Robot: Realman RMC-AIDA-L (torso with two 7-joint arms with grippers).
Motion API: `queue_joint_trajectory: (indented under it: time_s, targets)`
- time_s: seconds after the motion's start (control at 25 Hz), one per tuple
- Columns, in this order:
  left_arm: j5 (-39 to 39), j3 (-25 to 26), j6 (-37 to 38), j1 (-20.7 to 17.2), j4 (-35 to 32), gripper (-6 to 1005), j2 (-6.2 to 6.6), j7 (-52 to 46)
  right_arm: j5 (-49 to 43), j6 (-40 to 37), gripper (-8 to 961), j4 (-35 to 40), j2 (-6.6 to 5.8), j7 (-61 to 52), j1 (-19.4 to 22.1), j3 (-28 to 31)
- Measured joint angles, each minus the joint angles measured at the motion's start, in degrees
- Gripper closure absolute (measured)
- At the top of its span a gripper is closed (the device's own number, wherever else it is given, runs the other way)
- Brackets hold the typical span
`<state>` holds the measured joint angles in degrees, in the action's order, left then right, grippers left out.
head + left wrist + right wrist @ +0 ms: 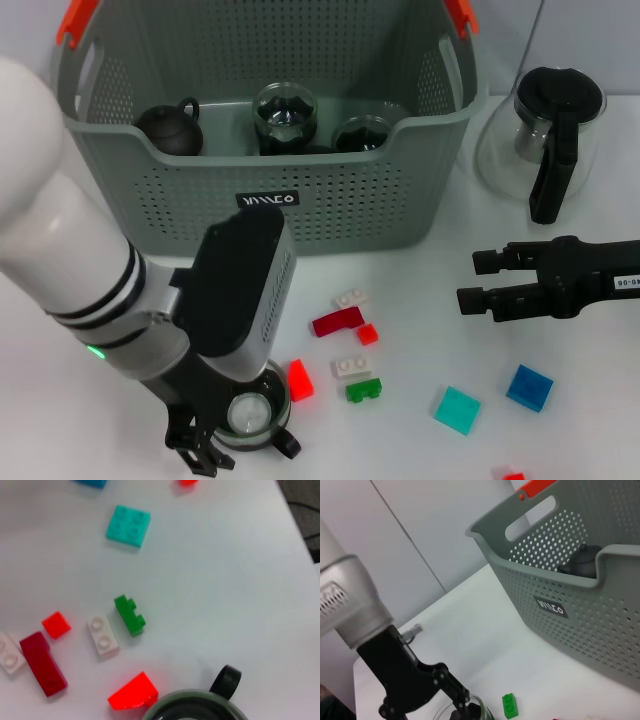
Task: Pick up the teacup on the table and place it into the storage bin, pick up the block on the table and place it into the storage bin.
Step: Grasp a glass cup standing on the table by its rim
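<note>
Left gripper [235, 440]: lowered over a clear glass teacup with dark handle [255, 408] on the white table [420, 300], fingers astride it; whether they grip, cannot tell. Red wedge block [300, 380] just beside the cup. Perforated grey-green plastic storage bin [330, 205] behind. Right gripper [482, 280]: parked, fingers parted, empty.

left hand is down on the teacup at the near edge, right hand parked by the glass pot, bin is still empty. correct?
Not quite: the bin is not empty. The head view shows a dark teapot and two glass cups inside. The left hand is at the teacup, and the right hand is by the glass pot.
</note>
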<state>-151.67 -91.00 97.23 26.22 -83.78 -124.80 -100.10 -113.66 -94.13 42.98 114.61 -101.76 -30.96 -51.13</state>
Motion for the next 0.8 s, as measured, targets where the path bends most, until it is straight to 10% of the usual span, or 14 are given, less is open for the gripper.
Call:
queue_joint_trajectory:
  time_s: [0.8]
  targets:
    - [-0.56,-1.35,-3.98,-0.17,5.04,385,0.0,-0.33,-0.05,0.59,62,0.0,0.08,-0.21,0.02,-0.02]
